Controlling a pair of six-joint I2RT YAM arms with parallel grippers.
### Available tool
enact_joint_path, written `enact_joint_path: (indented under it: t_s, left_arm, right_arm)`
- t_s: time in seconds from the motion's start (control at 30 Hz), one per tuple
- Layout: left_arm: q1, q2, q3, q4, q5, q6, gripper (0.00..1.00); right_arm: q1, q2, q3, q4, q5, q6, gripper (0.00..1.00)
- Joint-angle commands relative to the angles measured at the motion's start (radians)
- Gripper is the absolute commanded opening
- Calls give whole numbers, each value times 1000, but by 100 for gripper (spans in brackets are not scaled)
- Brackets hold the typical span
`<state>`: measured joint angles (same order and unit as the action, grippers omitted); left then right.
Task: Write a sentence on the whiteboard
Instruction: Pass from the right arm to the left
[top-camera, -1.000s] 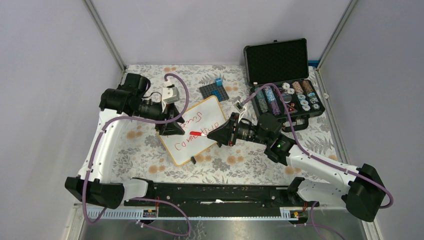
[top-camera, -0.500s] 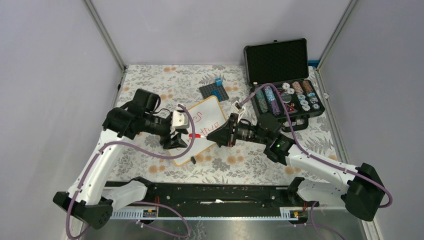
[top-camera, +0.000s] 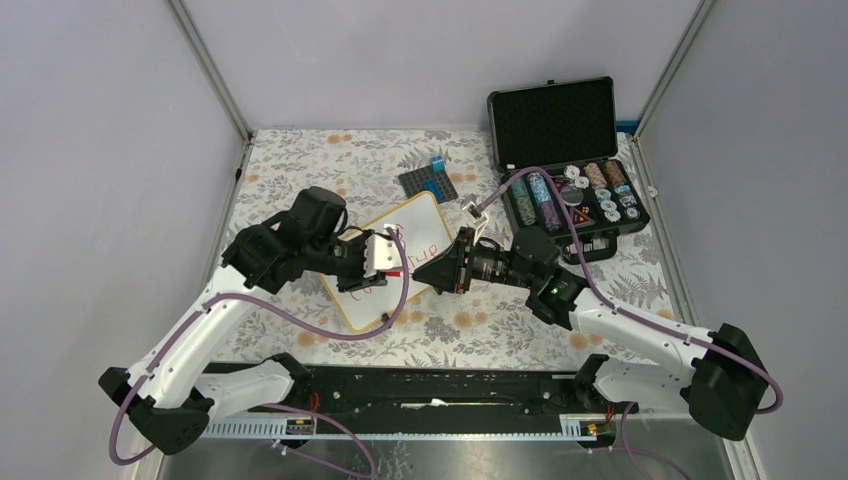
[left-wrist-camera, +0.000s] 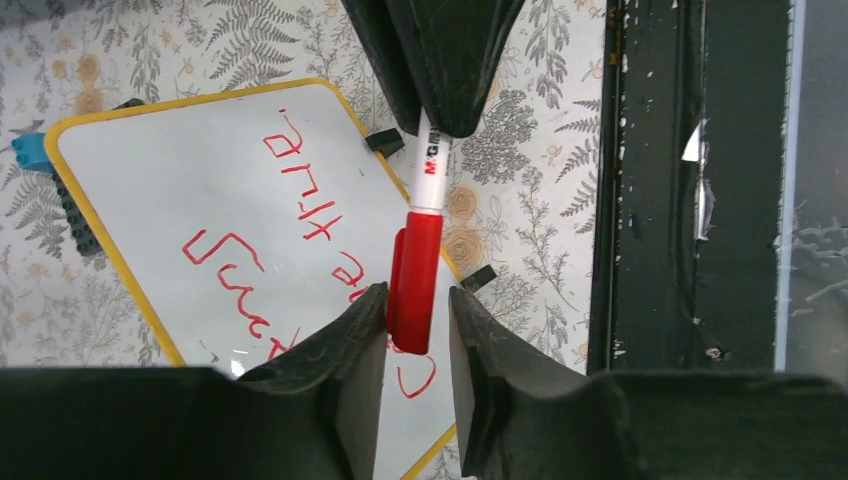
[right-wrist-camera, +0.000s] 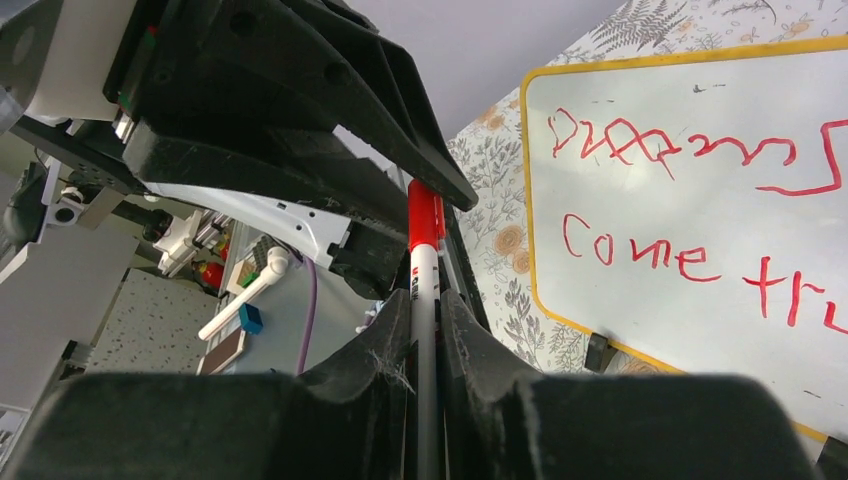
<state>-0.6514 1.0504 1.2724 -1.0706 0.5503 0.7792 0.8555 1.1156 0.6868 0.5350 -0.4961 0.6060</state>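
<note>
The left tool (top-camera: 385, 262) is hanging over the near part of the whiteboard (top-camera: 410, 212), and its fingers (left-wrist-camera: 345, 340) are standing on both sides of the red cap (left-wrist-camera: 415, 275) of a marker (top-camera: 397, 270). The jaws are only partly open. In the left wrist view one finger is lying against the cap, while on the other side a thin gap seems to be showing, so the tool is not clamping the cap.

The marker is lying level in the air above the board, with its white barrel (left-wrist-camera: 428, 180) pointing to the right. The whiteboard is lying flat and slanted on the flowered tabletop (top-camera: 300, 170), below both tools. The sentence (right-wrist-camera: 648, 250) is standing on it in red: a scribbled upper line and below it words that are reading like "Come tru".

The right tool (top-camera: 425, 270) is coming from the right side, and its jaws are pressed together on the white barrel, holding the marker.

Behind the board a dark studded baseplate (top-camera: 428, 185) is lying with a blue brick (top-camera: 437, 163) on it. At the far right an open black case (top-camera: 570, 150) is showing rows of chips.
</note>
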Motion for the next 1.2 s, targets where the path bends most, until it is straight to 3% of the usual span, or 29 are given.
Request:
enact_joint_path:
  t_s: [0.0, 0.13, 0.27, 1.17]
  left_arm:
    - [-20, 12, 11, 49, -45, -15, 24]
    - [-33, 26, 25, 50, -37, -24, 8]
    - [-44, 43, 46, 56, -32, -41, 1]
    - [-78, 110, 139, 114, 62, -128, 0]
  right_arm:
    - [-7, 1, 31, 31, -2, 12, 0]
    - [-8, 17, 36, 34, -7, 16, 0]
    - [-7, 36, 39, 43, -16, 25, 0]
    - [32, 120, 83, 39, -45, 17, 0]
